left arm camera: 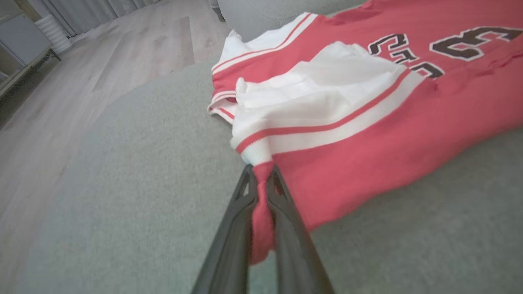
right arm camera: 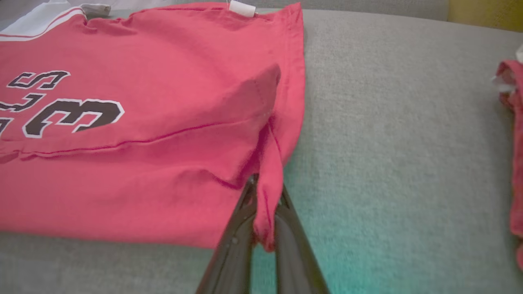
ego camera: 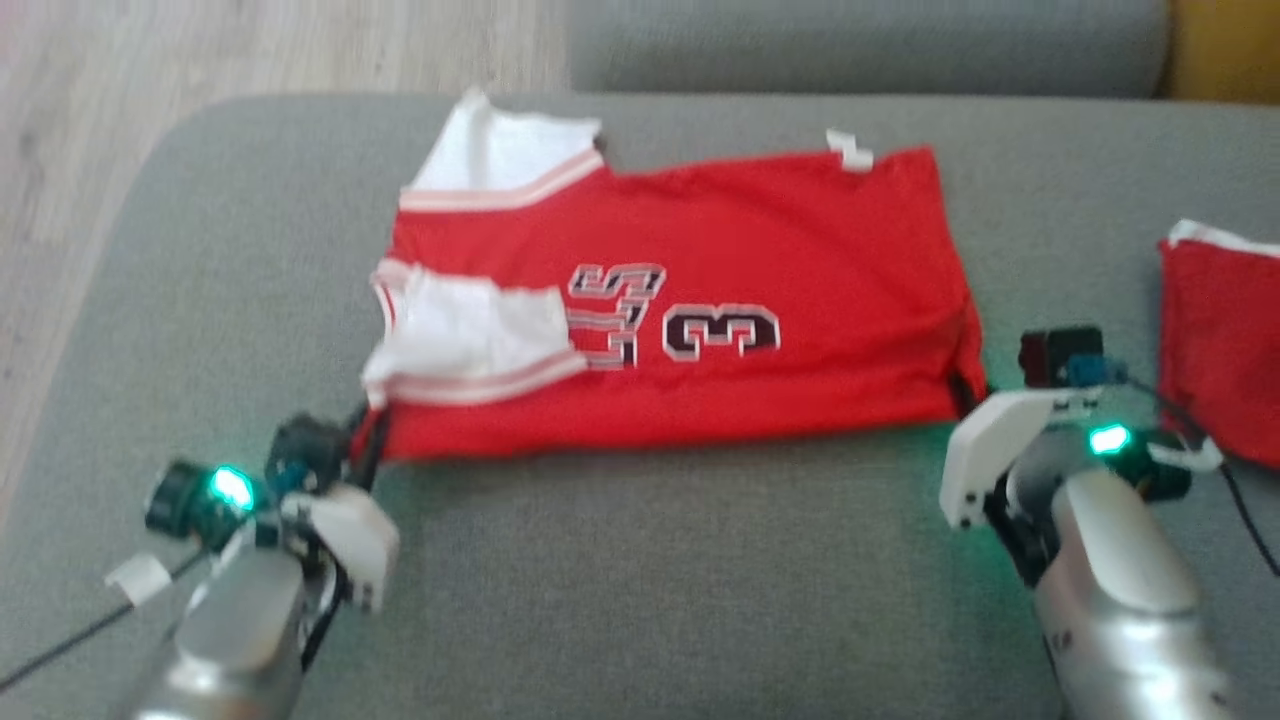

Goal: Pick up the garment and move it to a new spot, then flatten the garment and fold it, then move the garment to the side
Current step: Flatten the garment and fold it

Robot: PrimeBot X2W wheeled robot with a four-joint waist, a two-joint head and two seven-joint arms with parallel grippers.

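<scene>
Red fabric with white trim: the garment [ego camera: 700, 250], a numbered jersey, spread mostly flat across the middle of the grey cushion [ego camera: 650, 580], print facing up. White striped parts bunched and turned over at its left end. Small white label [ego camera: 850, 150] sticking out at the far edge.

Near left corner pinched in the left gripper [ego camera: 365, 430], fingers together on the cloth. In the left wrist view, a twist of red garment [left arm camera: 408, 134] running down between the two dark fingers of the left gripper [left arm camera: 261, 171].

Near right corner clamped likewise in the right gripper [ego camera: 975, 385]. Seen close in the right wrist view, right gripper [right arm camera: 265, 192] closed on a hanging fold of the garment [right arm camera: 143, 171] hem.

Both forearms reaching up from the lower corners of the head view, silver and pale, low over the cushion, wrists angled inward toward the cloth, a green light lit at each. Well apart from each other, one at either end of the garment's near edge.

Further right, apart from the garment, a second red cloth [ego camera: 1225, 340] on the same cushion. Grey backrest [ego camera: 860, 40] beyond. Pale wooden floor [ego camera: 150, 60] off the left side.
</scene>
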